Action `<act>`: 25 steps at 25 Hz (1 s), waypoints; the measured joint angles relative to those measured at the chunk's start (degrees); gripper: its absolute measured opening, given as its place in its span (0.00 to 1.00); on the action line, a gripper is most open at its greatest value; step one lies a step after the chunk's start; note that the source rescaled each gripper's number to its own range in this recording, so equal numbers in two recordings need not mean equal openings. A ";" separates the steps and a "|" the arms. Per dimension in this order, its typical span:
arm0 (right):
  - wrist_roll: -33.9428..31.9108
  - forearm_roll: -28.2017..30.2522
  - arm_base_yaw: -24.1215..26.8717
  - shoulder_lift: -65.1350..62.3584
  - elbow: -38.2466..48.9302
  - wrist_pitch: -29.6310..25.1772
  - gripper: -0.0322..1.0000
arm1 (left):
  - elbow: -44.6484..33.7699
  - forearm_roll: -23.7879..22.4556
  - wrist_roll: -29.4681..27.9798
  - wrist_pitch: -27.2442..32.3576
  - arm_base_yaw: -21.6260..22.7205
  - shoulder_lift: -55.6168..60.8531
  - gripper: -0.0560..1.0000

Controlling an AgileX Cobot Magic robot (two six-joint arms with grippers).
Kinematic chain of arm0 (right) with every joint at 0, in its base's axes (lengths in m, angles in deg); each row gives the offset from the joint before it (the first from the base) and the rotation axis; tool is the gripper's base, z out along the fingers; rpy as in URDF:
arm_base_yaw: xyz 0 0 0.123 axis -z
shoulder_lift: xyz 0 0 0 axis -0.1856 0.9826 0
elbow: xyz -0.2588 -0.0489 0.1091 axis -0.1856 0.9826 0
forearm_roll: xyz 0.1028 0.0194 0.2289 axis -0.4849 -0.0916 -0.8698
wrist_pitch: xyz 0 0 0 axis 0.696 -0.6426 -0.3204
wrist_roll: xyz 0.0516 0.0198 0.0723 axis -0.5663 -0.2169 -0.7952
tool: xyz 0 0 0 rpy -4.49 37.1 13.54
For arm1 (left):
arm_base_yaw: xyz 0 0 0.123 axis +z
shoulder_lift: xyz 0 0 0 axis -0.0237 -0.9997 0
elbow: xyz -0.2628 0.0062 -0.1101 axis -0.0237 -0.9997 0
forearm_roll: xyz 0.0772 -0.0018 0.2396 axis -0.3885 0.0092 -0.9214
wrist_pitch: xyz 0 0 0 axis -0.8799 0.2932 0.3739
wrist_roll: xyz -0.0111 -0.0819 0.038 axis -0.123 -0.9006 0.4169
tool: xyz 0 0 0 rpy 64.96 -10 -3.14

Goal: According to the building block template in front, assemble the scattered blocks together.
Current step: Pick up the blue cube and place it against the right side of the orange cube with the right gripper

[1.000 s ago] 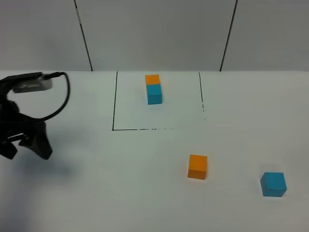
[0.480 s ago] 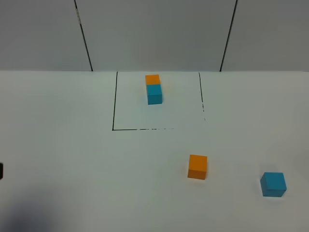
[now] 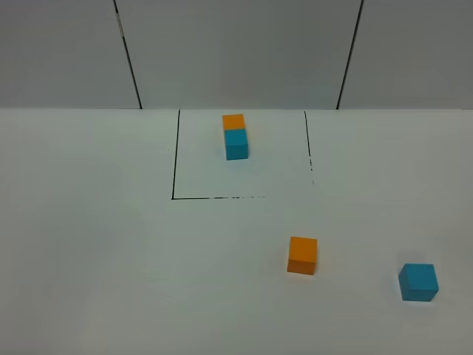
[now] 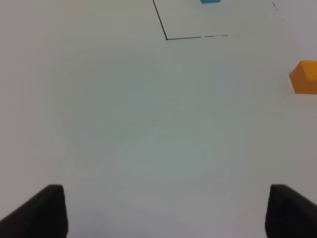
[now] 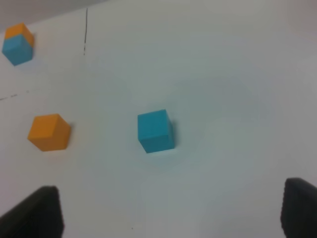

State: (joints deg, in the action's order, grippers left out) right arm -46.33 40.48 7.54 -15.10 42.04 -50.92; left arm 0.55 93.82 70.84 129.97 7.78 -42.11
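The left claw (image 4: pixel 168 213) hung above bare white worktop (image 4: pixel 148 124). Its two dark fingertips (image 4: pixel 49 212) were spread far apart at opposite corners of the left wrist view and gripped nothing.

Toward the back of the worktop, roughly midway from left to right, a thin black outline (image 3: pixel 174 155) marked three sides of a square. Its near line broke up and faded toward the right. Inside it, close to the far edge and a little left of the square's centre, sat the building block template (image 3: pixel 235 134). This was an orange cube joined face to face with a cyan-blue cube, orange on the far side and cyan-blue on the near side.

Right of that and nearer the front, outside the outline and just in front of its right corner, the orange block (image 3: pixel 302 255) rested flat on the worktop by itself. Farther right again, and slightly nearer the front edge, lay the cyan-blue block (image 3: pixel 419 282). It was well apart from the orange one and turned a little on the surface. The two loose blocks touched neither each other nor the template.

The right claw (image 5: pixel 167 210) was likewise spread wide and pinched nothing. The right wrist view showed its dark fingertips (image 5: pixel 34 213) at opposite corners. The cyan-blue block lay ahead of them, roughly in line with the gap, and the orange block lay off to one side.
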 joint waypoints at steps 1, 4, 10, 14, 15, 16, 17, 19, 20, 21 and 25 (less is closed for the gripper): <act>0.00 0.00 0.00 0.00 0.00 0.00 0.77 | 0.00 0.00 0.29 0.47 0.00 0.66 0.71; 0.05 0.00 0.00 0.00 0.00 0.00 0.77 | 0.00 0.00 0.46 0.73 0.00 2.05 0.71; -0.01 0.00 0.00 0.00 0.00 0.00 0.76 | -0.97 0.05 0.78 0.84 -0.12 4.52 0.70; -0.01 0.00 0.00 0.00 0.00 0.00 0.76 | -2.13 0.05 0.78 0.85 -0.12 7.16 0.70; -0.01 0.00 0.00 0.00 0.00 0.00 0.76 | -2.18 0.08 0.78 1.00 -0.12 8.07 0.70; -0.01 0.00 0.00 0.00 0.00 0.00 0.76 | -2.28 0.08 0.78 1.21 -0.16 8.89 0.70; -0.01 0.00 0.00 0.00 0.00 0.00 0.76 | -2.60 0.08 0.71 1.57 -0.16 9.64 0.70; -0.01 0.00 0.00 0.00 0.00 0.00 0.76 | -2.84 0.08 0.58 2.08 -0.16 10.87 0.70; -0.01 0.00 0.00 0.00 0.00 0.00 0.76 | -2.84 0.08 0.53 2.08 -0.16 11.47 0.70; -0.01 0.00 0.00 0.00 0.00 0.00 0.76 | -2.84 0.08 0.53 2.08 -0.16 11.80 0.70; -0.01 0.00 0.00 0.00 0.00 0.00 0.76 | -2.84 0.02 0.47 2.08 -0.16 12.02 0.70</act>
State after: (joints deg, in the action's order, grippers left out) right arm -46.33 40.48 7.54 -15.10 42.04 -50.92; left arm -2.28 93.85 71.31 132.05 7.62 -30.09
